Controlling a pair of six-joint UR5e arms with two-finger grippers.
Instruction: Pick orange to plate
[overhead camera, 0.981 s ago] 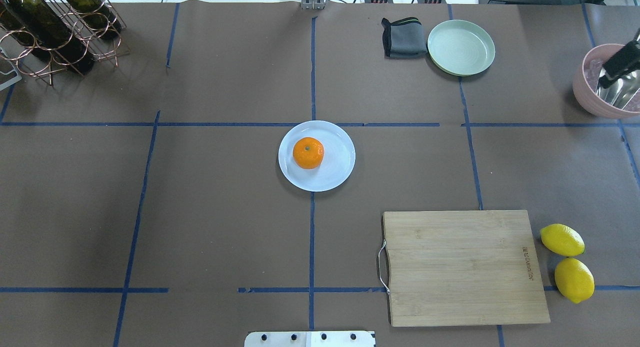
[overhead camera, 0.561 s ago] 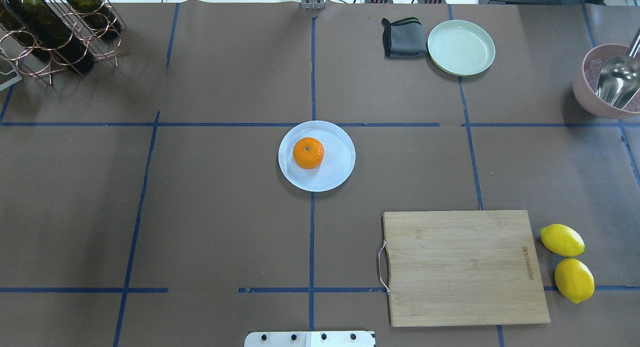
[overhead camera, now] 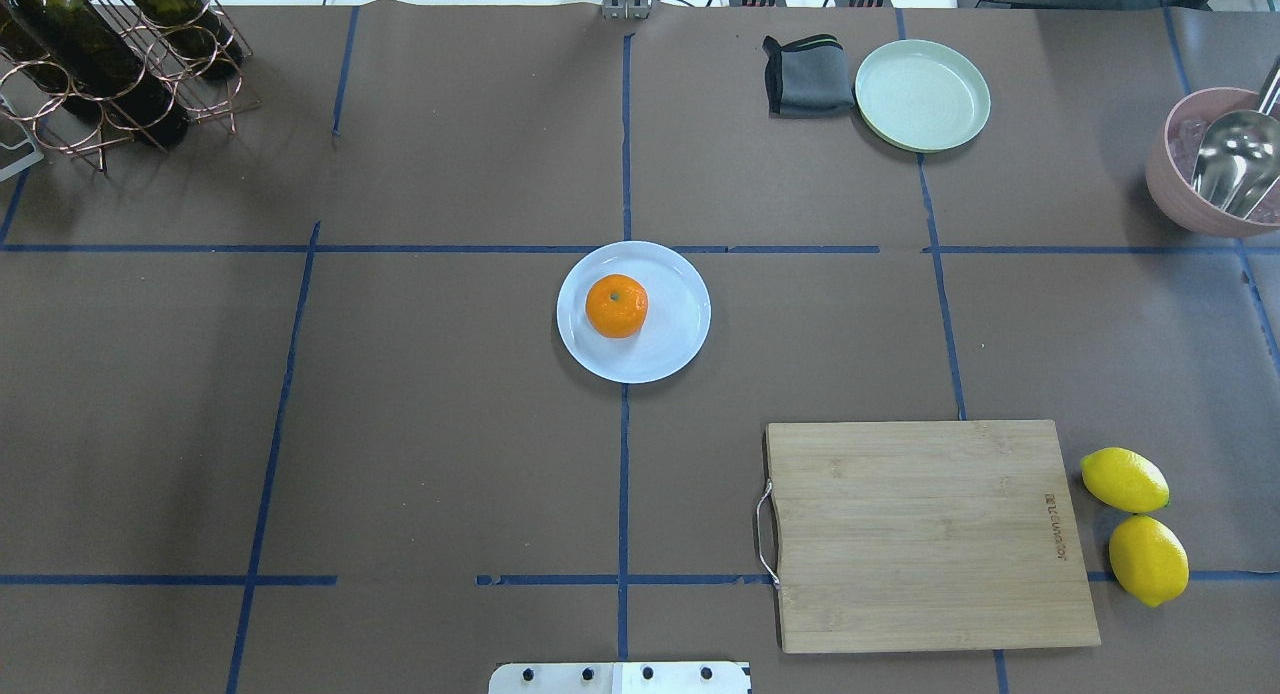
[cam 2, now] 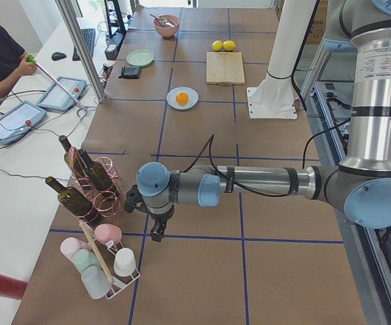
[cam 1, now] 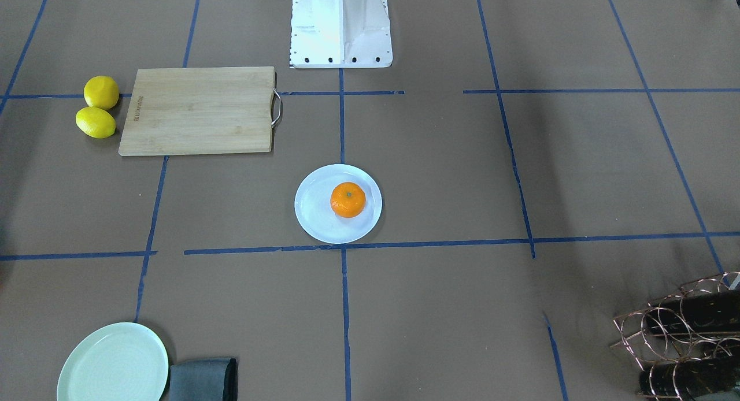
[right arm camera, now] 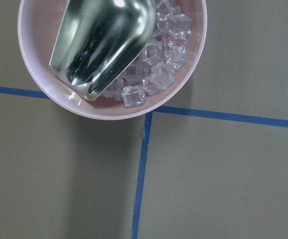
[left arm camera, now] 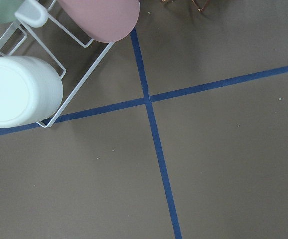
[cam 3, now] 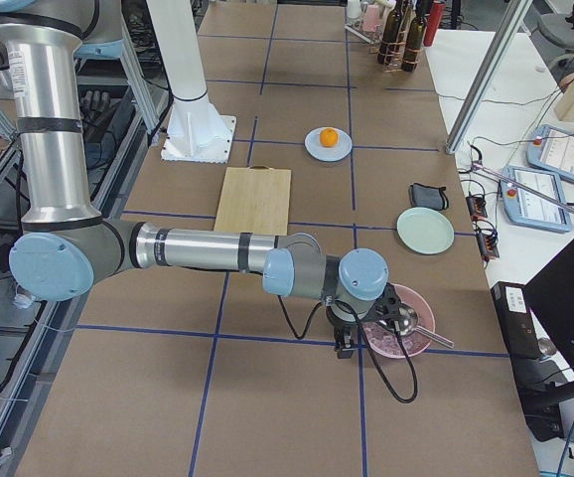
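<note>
Left gripper [cam 2: 156,235] and right gripper [cam 3: 345,348], both open, hang well apart from the orange [overhead camera: 616,306], resting on the plate [overhead camera: 680,324] mid-frame.

Seemingly paper-covered table [overhead camera: 450,424], plate [overhead camera: 678,326], board [overhead camera: 925,534]

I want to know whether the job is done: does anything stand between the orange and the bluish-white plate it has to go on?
Nothing visible does. The orange already sits on the plate, a little off its centre, and no other thing lies on the plate or touches it.
</note>
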